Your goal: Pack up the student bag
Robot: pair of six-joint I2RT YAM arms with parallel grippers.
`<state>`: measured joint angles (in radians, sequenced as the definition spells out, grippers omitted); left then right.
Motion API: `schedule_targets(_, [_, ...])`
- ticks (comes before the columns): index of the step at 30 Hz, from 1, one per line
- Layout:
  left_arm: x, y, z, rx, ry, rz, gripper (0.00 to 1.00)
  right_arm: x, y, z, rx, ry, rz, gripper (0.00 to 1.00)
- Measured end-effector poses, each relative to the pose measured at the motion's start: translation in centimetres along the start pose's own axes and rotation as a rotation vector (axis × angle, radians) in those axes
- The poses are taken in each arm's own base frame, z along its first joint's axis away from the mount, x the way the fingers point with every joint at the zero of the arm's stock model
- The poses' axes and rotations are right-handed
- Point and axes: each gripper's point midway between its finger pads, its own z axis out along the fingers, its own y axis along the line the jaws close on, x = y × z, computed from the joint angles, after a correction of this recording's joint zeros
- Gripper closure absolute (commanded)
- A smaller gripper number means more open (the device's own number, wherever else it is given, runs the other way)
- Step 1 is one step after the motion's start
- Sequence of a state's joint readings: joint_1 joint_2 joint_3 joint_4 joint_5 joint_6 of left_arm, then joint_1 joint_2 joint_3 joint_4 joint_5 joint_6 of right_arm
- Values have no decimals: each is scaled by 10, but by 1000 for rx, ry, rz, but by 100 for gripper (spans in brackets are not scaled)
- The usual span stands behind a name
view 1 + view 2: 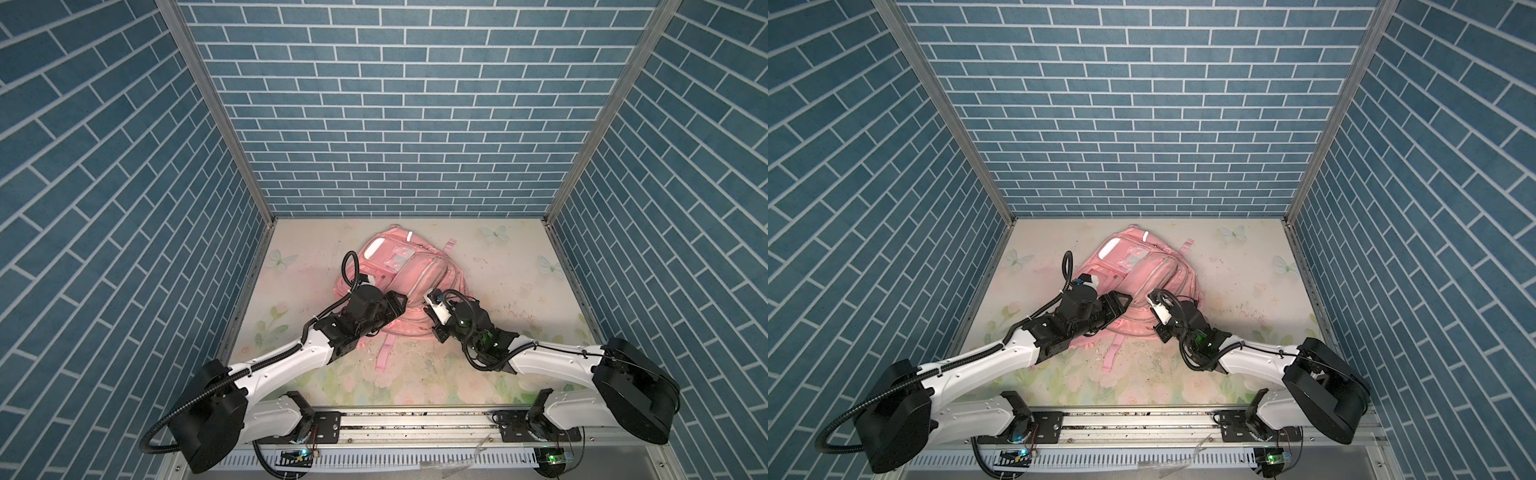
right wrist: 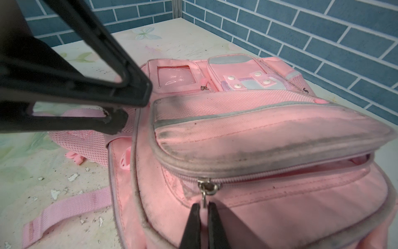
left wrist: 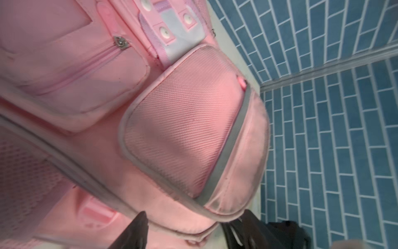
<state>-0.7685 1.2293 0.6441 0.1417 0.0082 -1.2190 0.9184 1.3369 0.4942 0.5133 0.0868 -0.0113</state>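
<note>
Lying face up on the table (image 1: 498, 257), toward the rear middle, the bag (image 1: 399, 270) looks soft and slack. Its fabric sags between the seams and no part seems stiff enough to push against. It is probably light, so a hard tug on a zip would likely drag the whole thing across the table rather than run the slider. The right gripper (image 2: 203, 212) is pinched together on the small metal zip pull (image 2: 204, 194) of the front pocket (image 2: 258, 133), whose zip already gapes a little (image 2: 333, 165) to one side of the slider. That pull is the right hold for opening, though it is thin and smooth and could slip out of a shallow pinch. The left gripper (image 2: 129, 105) has its jaws apart and grips nothing, hovering close to the pocket's corner over the bag's left side. It would serve best clamped on the piped pocket rim or a fold of fabric beside the zip, as a brace. The strap (image 2: 64, 207) lying loose on the table gives a firmer hold for shifting the bag.
</note>
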Motion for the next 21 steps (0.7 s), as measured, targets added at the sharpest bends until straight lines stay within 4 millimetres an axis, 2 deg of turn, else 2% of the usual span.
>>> schedule_targets(4, [8, 4, 15, -11, 2, -32, 43, 1, -1, -1, 5, 1, 0, 100])
schedule_targets(8, [12, 10, 24, -27, 4, -54, 60, 3, -1, -2, 11, 2, -1, 100])
schedule_targets(12, [9, 7, 27, -11, -10, -61, 95, 3, -5, -3, 35, 3, 12, 100])
schedule_targets(13, [9, 6, 28, -10, -6, -46, 98, 4, -7, -4, 44, 8, 14, 100])
schedule_targets(17, [6, -1, 27, -15, 13, 29, 100, 4, -17, -10, 70, 0, 39, 100])
schedule_targets(21, [0, -4, 17, -4, 30, 102, 100, -3, -41, -18, 100, -24, 82, 100])
